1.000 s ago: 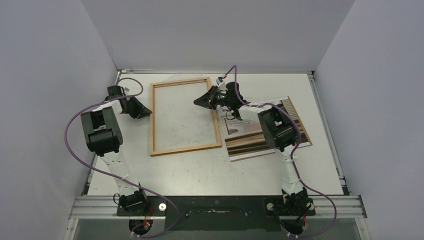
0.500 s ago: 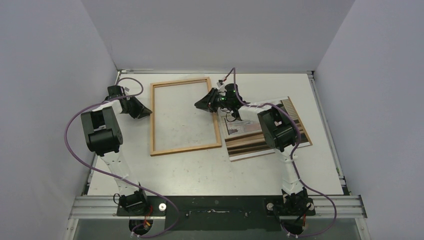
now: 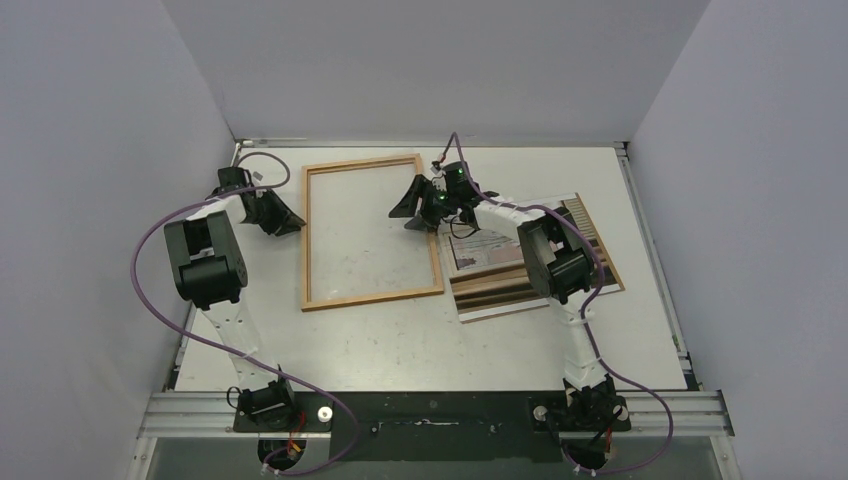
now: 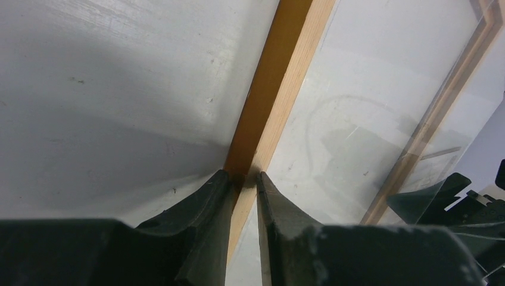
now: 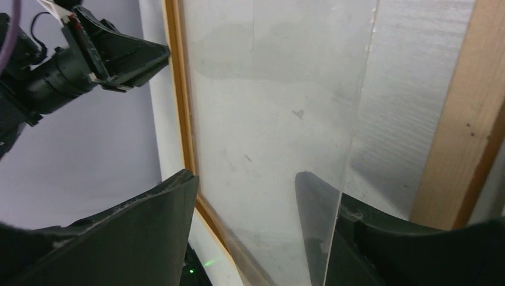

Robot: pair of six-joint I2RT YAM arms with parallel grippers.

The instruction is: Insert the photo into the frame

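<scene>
White counter (image 3: 400,345) carries the frame (image 3: 372,298) lying flat, left tool (image 4: 243,177) pinched onto its left rail, right tool (image 5: 245,179) spread open over its right rail, photo (image 3: 495,290) lying face up just right of the frame.

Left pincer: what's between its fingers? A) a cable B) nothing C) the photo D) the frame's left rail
D: in the left wrist view the left pincer straddles the orange-brown rail of the frame, one finger on each side of it.
</scene>
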